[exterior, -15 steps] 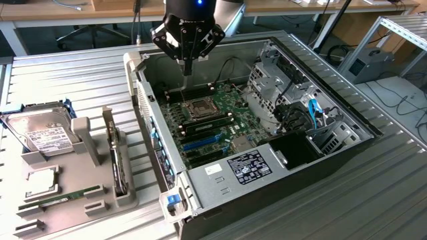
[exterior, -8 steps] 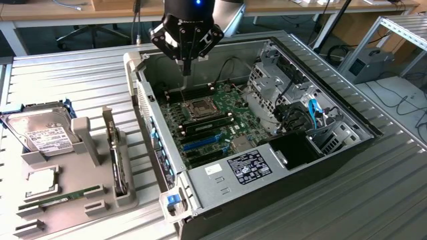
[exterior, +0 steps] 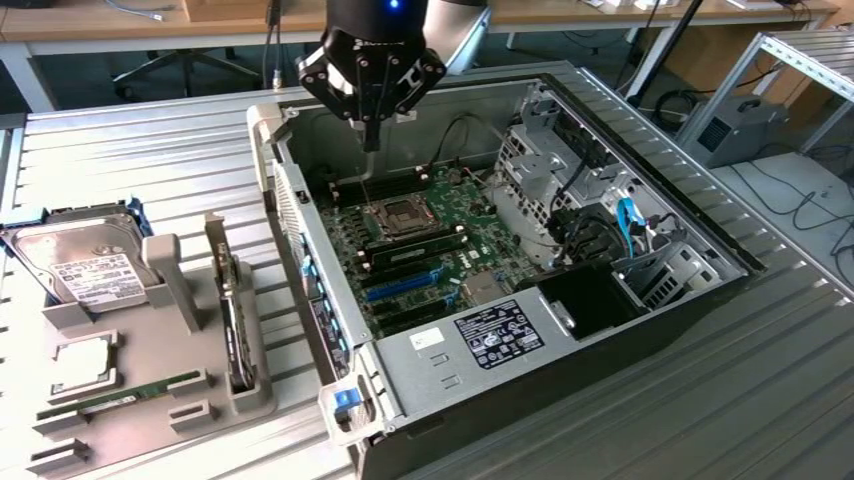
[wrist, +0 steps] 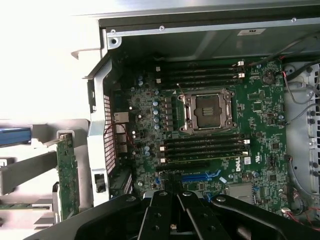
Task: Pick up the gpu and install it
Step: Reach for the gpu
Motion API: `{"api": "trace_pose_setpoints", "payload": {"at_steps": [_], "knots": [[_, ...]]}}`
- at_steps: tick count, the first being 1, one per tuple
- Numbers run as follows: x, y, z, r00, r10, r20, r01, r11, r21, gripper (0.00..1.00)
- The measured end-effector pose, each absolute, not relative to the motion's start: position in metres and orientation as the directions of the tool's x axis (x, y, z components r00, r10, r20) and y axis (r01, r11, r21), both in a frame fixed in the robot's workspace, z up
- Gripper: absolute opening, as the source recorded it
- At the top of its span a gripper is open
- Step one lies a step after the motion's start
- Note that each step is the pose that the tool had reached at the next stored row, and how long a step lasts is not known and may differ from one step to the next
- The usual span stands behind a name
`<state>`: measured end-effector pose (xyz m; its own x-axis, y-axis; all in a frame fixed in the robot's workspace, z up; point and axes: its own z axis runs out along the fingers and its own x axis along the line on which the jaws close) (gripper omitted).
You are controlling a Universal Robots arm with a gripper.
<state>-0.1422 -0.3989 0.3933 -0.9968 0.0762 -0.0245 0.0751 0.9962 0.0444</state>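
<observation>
I find the gripper (exterior: pixel 370 140) over the case (exterior: pixel 287 200), fingers (exterior: pixel 370 118) pressed together, empty. Gpu (exterior: pixel 238 322) stands in its rack (exterior: pixel 160 400), well apart from them. I judge pickup not begun; grasping calls for spreading them.

One gpu (exterior: pixel 238 335), one hard drive (exterior: pixel 83 262), one memory stick (exterior: pixel 127 392).

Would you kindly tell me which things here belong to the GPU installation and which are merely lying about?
Job: thin black gpu card with green edge; black gripper; open metal computer case.
Lying about: silver hard drive with white label; slim green memory stick.
</observation>
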Motion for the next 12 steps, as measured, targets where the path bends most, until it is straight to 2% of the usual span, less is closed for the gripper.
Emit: {"api": "trace_pose_setpoints", "payload": {"at_steps": [12], "knots": [[-0.1458, -0.3989, 0.3933, -0.997, 0.076, -0.024, 0.075, 0.996, 0.044, 0.11]]}}
